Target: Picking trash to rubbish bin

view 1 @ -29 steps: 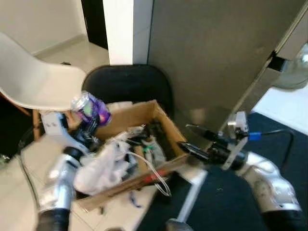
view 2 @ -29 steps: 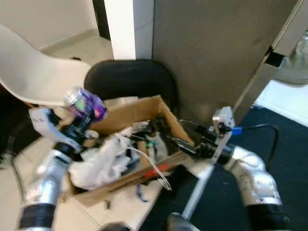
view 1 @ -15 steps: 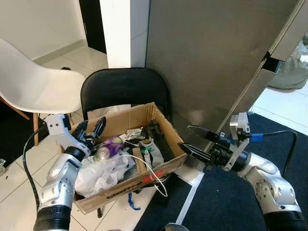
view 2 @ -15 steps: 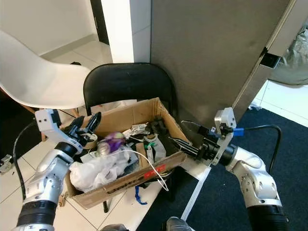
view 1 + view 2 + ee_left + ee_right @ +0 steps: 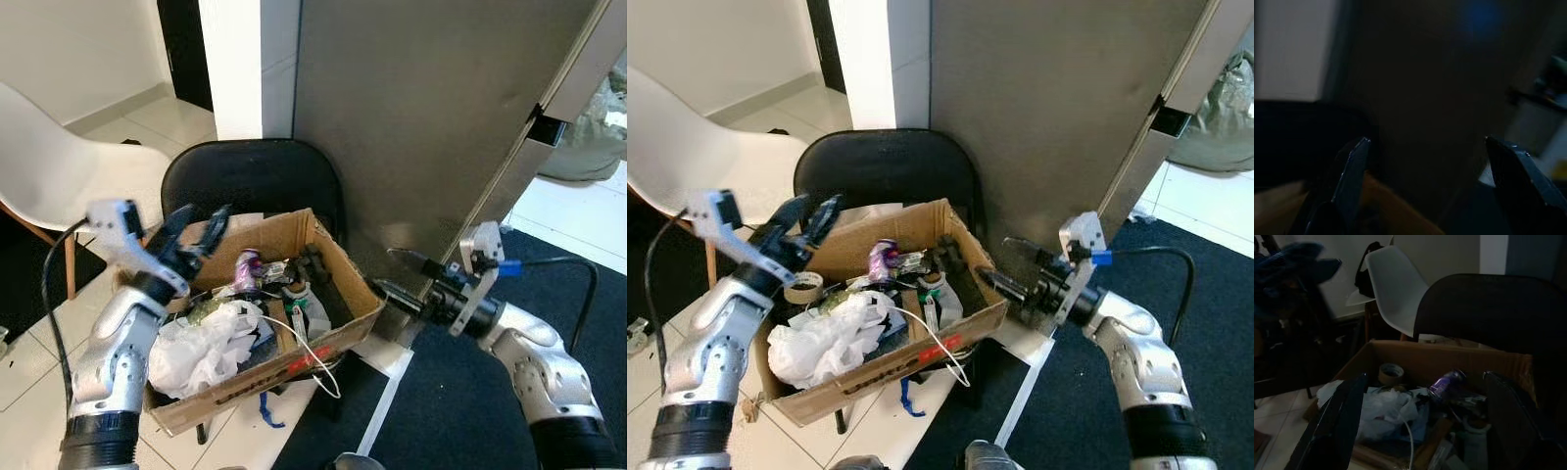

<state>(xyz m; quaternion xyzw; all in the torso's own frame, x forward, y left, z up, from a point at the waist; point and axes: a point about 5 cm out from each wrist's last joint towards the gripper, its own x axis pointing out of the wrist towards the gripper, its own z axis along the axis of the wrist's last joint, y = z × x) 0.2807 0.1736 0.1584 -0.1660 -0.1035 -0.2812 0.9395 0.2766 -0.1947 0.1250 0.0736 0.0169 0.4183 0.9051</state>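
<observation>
1. My left hand hangs over the back left corner of the cardboard box, its two black fingers spread wide with nothing between them.
2. My right hand sits just off the box's right wall, outside it, and points in toward the rubbish. Its fingers are spread as well and hold nothing.
3. The purple can lies inside the box, near the back wall and about midway along it, tipped on its side among the other rubbish. It is clear of both my hands.
4. A crumpled white plastic bag fills the front left part of the box, below my left hand.
5. A roll of tape rests in the box's left part, between the bag and the back wall.
6. A thin white cable loops over the box's front wall and hangs down outside it.
7. Dark odds and ends lie in the right part of the box; I cannot tell what they are.
8. The box rests on the seat of a black chair, whose backrest rises behind the box.
9. A white chair stands to the left of the box.
10. A grey panel stands behind and to the right of the box.
11. Dark carpet lies on the floor to the right of the box, pale tiles to the left.
</observation>
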